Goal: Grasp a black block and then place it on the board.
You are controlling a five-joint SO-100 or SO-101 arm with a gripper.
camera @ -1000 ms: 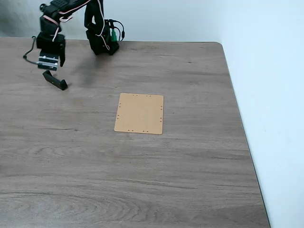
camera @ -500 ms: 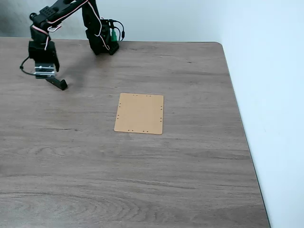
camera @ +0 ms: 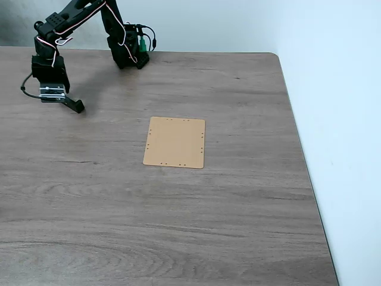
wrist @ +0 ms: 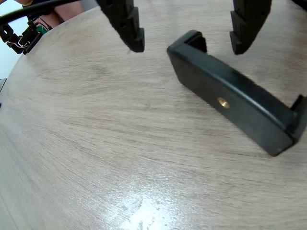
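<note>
Grey-brown wood grain covers the counter (camera: 196, 226) in the fixed view, and its far right corner is rounded against a pale blue wall (camera: 333, 89). The black arm (camera: 77, 15) stands at the far edge, with white and red wires along it, and it bends down to the left side of this view. Its pincer (camera: 58, 100) hangs low over the counter, but the fingers are small and dark here, so I cannot tell their opening from this picture. The black block (camera: 74, 105) lies on the counter just beside the pincer. One end of it is hidden behind the metal part of the wrist; only the right end shows clearly. The board (camera: 175, 142) is a thin tan sheet with tiny holes along its edges. It lies flat near the middle of the counter, well apart from the block and from the arm, and nothing is on it.

In the wrist view the pincer (wrist: 188, 49) enters from the top edge, and its two black fingers (wrist: 125, 24) are cut off by the frame. They stand wide apart. The black block (wrist: 235, 101) lies on the wood below them, turned diagonally, with its near raised end between the fingertips. Neither finger touches it. A small brass point shows in its long side. Its far raised end is partly cut by the right edge. Some wires (wrist: 21, 36) show at the top left corner, not sharp.
</note>
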